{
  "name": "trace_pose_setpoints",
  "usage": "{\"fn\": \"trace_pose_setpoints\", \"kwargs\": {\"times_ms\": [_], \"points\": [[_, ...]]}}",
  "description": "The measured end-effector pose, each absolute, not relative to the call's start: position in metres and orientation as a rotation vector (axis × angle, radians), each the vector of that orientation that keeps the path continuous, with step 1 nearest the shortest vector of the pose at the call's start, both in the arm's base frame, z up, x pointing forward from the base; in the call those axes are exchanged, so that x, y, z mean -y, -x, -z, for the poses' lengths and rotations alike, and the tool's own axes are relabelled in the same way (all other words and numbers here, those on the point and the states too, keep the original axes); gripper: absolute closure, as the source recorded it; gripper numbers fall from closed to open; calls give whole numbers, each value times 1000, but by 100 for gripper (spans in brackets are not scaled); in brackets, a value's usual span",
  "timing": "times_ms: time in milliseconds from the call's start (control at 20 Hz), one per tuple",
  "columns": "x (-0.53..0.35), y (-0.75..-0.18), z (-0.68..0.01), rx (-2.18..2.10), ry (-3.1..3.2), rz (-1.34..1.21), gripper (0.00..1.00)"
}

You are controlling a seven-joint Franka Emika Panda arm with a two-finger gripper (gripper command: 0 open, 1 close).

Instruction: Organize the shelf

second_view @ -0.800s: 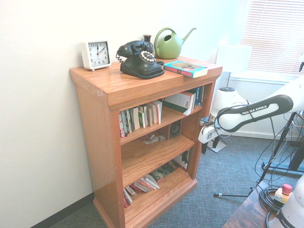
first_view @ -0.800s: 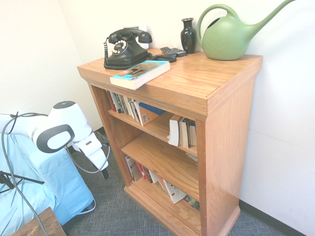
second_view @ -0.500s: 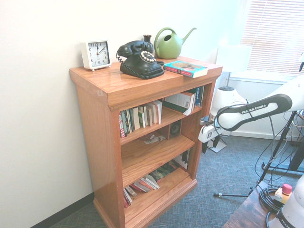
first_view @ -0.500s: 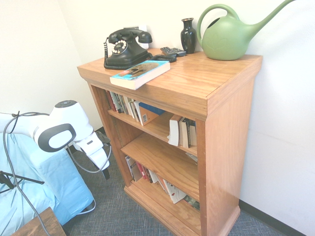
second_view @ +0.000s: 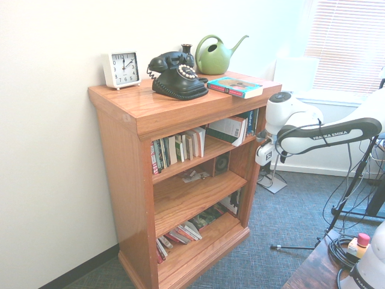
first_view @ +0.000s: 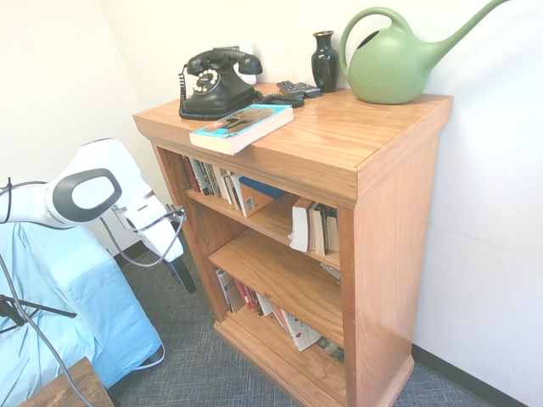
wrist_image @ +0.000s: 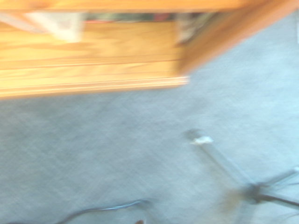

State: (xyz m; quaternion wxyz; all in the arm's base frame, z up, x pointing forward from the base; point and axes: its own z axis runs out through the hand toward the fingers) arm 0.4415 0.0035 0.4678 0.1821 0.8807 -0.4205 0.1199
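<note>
The shelf (first_view: 399,254) (second_view: 120,180) is an orange-brown bookcase against the wall. On its top lie a teal-covered book (first_view: 242,127) (second_view: 235,87), a black dial phone (first_view: 216,83), a green watering can (first_view: 390,64), a dark vase (first_view: 324,61), a remote (first_view: 299,88) and a white clock (second_view: 121,68). Upright books (first_view: 222,182) fill part of the upper tier, and leaning books (first_view: 293,326) sit on the bottom tier. My gripper (first_view: 185,280) hangs open and empty beside the shelf's side panel, pointing at the floor. The blurred wrist view shows the shelf's base (wrist_image: 93,60) and carpet.
A blue-draped object (first_view: 76,314) stands behind the arm. A dark wooden table corner (first_view: 59,386) (second_view: 313,271) is at the front. Grey carpet (second_view: 271,259) lies in front of the shelf. A small paper item (second_view: 194,176) lies on the middle tier.
The arm has lifted and swung toward the shelf, bringing the gripper higher and closer to the shelf's side panel. Nothing on the shelf has moved.
</note>
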Motion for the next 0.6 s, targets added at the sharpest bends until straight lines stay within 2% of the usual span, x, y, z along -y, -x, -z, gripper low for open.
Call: {"fn": "trace_pose_setpoints", "kwargs": {"times_ms": [400,600], "points": [[-6,-447,-546,997,-2101,-448,0],[-34,-459,-575,898,-1942,-482,0]]}}
